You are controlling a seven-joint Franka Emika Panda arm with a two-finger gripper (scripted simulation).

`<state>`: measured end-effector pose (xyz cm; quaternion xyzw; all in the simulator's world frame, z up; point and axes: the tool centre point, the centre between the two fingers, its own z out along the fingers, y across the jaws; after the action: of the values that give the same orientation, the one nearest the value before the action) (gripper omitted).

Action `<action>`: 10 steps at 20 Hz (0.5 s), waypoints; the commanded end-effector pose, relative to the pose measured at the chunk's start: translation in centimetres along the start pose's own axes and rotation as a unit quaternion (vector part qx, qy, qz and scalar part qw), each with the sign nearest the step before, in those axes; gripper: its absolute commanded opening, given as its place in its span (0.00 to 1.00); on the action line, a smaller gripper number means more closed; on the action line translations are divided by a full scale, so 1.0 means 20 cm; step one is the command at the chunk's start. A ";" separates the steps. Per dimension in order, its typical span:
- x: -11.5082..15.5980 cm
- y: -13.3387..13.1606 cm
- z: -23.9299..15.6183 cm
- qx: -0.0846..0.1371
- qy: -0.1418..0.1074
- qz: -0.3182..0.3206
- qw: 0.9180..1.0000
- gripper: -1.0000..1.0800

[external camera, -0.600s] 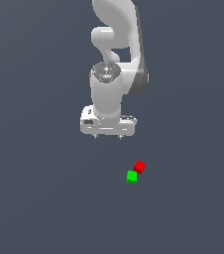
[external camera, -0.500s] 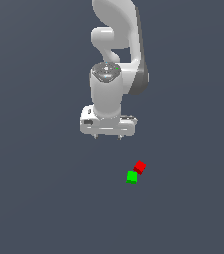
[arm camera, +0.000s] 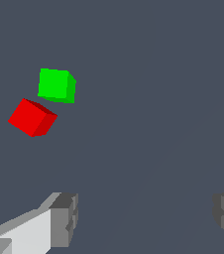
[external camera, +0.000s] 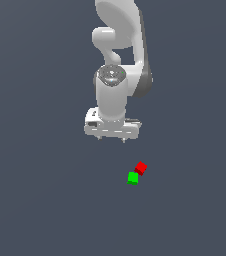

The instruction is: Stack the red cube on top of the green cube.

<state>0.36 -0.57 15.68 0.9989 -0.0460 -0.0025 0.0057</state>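
Note:
The red cube [external camera: 141, 167] lies on the grey floor, right beside the green cube [external camera: 133, 178]; the two nearly touch at a corner. Both also show in the wrist view, the red cube [arm camera: 31, 117] next to the green cube [arm camera: 57, 85]. My white gripper [external camera: 112, 139] hangs above the floor, up and toward the exterior view's left of the cubes, apart from them. Its jaws are spread wide and hold nothing. The grey fingertips [arm camera: 64, 218] show in the wrist view with a broad gap between them.
A plain dark grey floor [external camera: 45, 200] spreads all round the cubes. The white arm [external camera: 120, 45] rises behind the gripper. No other objects show.

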 end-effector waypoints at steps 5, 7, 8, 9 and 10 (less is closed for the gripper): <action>0.01 -0.11 0.06 0.001 0.000 0.039 0.999 0.96; 0.02 -0.15 0.08 0.001 0.000 0.055 0.998 0.96; 0.02 -0.17 0.10 0.001 0.000 0.064 0.998 0.96; 0.03 -0.20 0.11 0.001 0.000 0.074 0.997 0.96; 0.03 -0.22 0.12 0.002 0.000 0.084 0.996 0.96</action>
<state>1.19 3.03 13.57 0.9933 -0.1154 -0.0020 0.0045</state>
